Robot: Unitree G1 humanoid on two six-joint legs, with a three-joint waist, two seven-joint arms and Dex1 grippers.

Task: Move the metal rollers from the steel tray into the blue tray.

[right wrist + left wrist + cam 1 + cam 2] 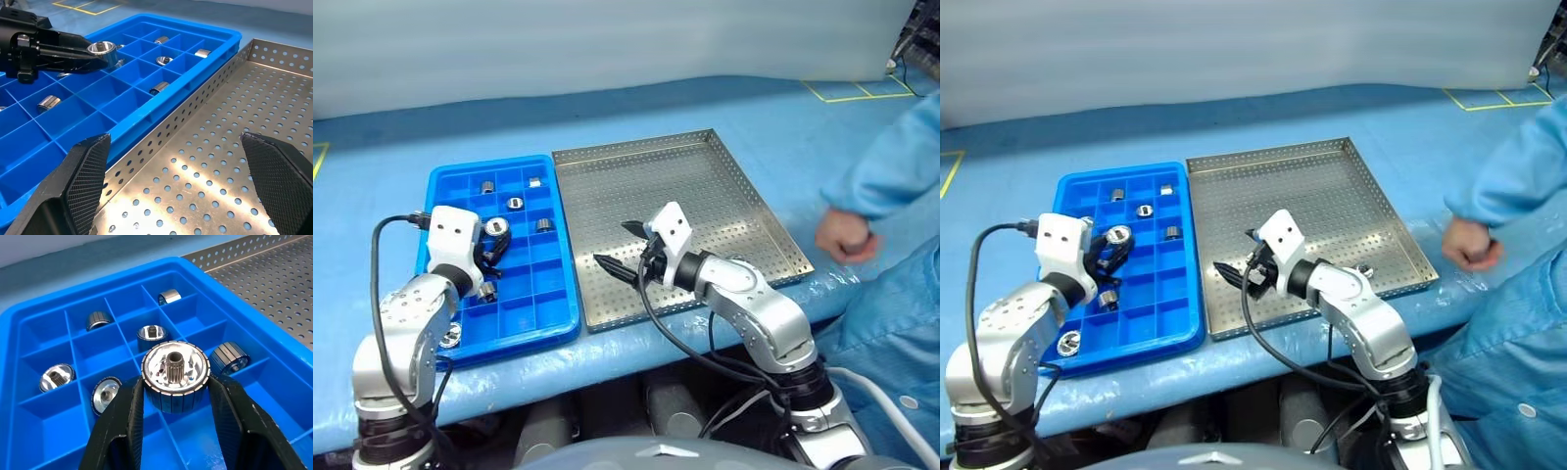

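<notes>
The counter (724,103) in front of me is covered with a light blue sheet that runs from its near edge, where the covering looks shiny and slightly wrinkled, back to a pale wall (607,39). Yellow tape lines (857,90) mark out a rectangle on the far right part of the counter, and a short piece of yellow tape (319,157) shows at the far left edge. On my right a person in a light blue coat (901,284) stands at the counter's corner, one sleeve (886,171) reaching over it, the hand (845,238) closed in a loose fist just above the surface.
</notes>
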